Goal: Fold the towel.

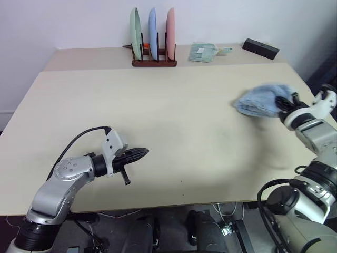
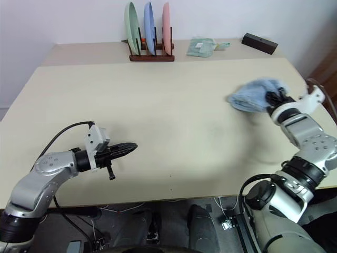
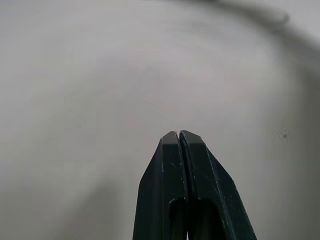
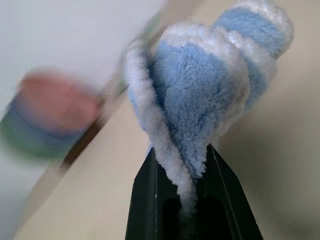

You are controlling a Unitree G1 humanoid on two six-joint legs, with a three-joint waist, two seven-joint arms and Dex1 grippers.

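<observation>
Right gripper (image 2: 273,99) is pinching the towel (image 2: 251,95) by a bunched fold; in the right wrist view the blue pile and white edging are wedged between its two fingers. The towel is hanging crumpled at the far right of the tabletop (image 2: 174,110), seemingly lifted off it, though I cannot tell whether any part is touching. No long axis is readable while it is bunched.

Left gripper (image 1: 138,153) is hovering over the near left of the tabletop, fingers pressed together, holding nothing, pointing toward the towel but well apart from it. The right arm is by far the nearer. Judgement: the towel needs laying out flat before any fold.

Count: one towel, two grippers, one plate rack (image 1: 154,61) carrying three plates, one small pale green item (image 1: 203,51), one black block (image 1: 260,48).
</observation>
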